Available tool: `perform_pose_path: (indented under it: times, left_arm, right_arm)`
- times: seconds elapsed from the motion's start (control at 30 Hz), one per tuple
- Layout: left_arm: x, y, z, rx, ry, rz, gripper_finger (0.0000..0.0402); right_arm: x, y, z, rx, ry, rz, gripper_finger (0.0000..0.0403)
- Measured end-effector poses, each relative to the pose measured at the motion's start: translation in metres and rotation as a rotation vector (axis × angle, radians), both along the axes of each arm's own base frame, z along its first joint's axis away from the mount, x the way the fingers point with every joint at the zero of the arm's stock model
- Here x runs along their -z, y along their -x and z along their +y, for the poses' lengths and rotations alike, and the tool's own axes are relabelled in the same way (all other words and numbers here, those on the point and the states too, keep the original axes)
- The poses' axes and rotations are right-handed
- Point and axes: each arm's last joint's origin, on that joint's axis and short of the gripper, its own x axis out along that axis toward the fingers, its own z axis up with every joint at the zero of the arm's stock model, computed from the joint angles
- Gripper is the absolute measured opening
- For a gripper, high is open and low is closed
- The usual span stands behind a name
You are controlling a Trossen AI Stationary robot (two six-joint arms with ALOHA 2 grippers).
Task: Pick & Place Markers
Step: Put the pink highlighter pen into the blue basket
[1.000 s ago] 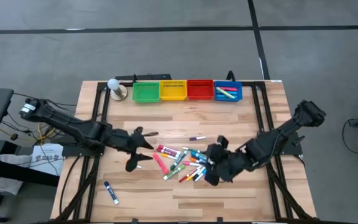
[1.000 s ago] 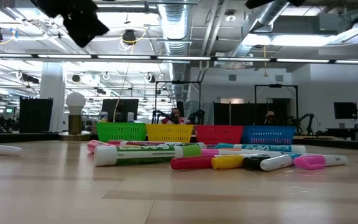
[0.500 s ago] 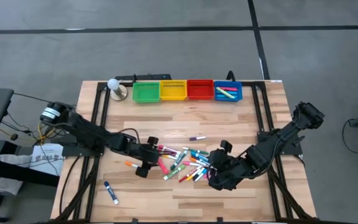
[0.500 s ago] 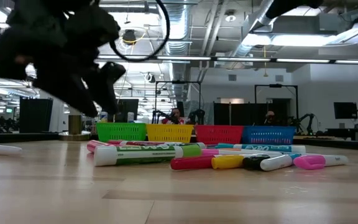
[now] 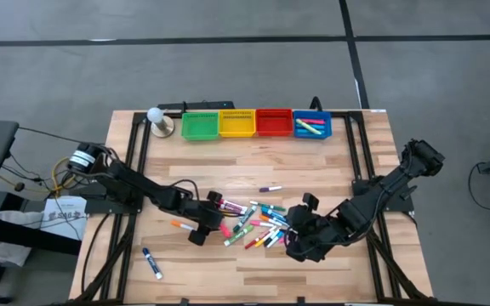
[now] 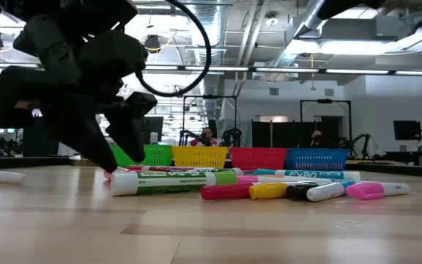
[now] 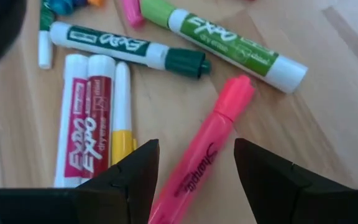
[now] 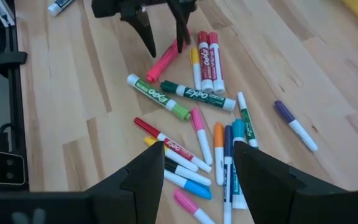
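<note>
Jaws apart, the left gripper (image 5: 213, 223) has dropped from mid-left onto the pile's left edge, straddling the pink marker (image 7: 205, 155); right gripper (image 5: 292, 231) likewise parted, barely shifted.

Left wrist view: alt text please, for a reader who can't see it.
The left gripper hangs open, its fingers on either side of a pink highlighter lying on the wooden table. Beyond lie green markers, two red markers and a yellow one.
</note>
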Motion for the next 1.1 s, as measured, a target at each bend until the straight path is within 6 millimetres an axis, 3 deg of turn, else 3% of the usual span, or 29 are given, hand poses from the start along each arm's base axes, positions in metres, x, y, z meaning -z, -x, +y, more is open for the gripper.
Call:
perform_pose_path:
  times: [0.27, 0.53, 1.1]
  left_arm:
    - [0.018, -0.003, -0.001, 0.003, -0.01, 0.053, 0.0208]
    - [0.016, -0.003, -0.001, 0.001, -0.007, 0.046, 0.0204]
    - [0.017, -0.002, -0.002, 0.021, 0.03, 0.059, 0.0109]
  right_arm:
    - [0.0, 0.0, 0.001, 0.012, -0.012, -0.003, 0.0182]
    - [0.0, 0.0, 0.001, 0.013, -0.013, -0.004, 0.0182]
    - [0.0, 0.0, 0.001, 0.02, -0.016, -0.008, 0.0182]
